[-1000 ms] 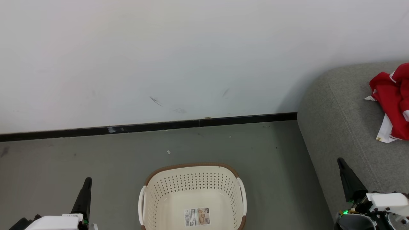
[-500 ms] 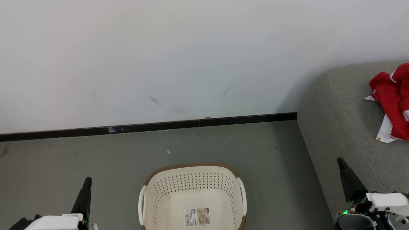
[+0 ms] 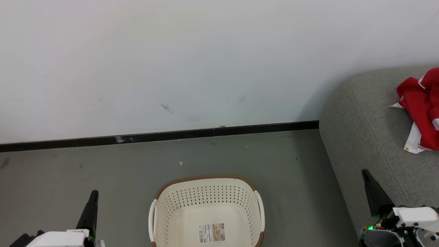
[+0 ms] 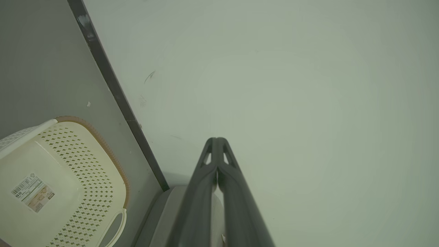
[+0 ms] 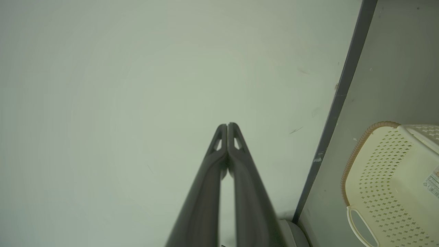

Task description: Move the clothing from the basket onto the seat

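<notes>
The clothing [image 3: 420,109] is seen crumpled on the seat [image 3: 370,137] at the right edge of the frame, well apart from the basket [image 3: 205,195]. The basket is set on the floor [image 3: 68,168] at lower centre, and a label sticker [image 3: 211,233] is seen on its bottom. The left gripper [image 3: 94,193] at lower left and the right gripper [image 3: 365,172] at lower right are held with fingers pressed together, with nothing pinched.

I see the red-and-white jersey [image 3: 420,109] crumpled on the grey sofa [image 3: 370,144] at my right. The cream basket [image 3: 205,197] stands upright on the floor, its label showing inside.
</notes>
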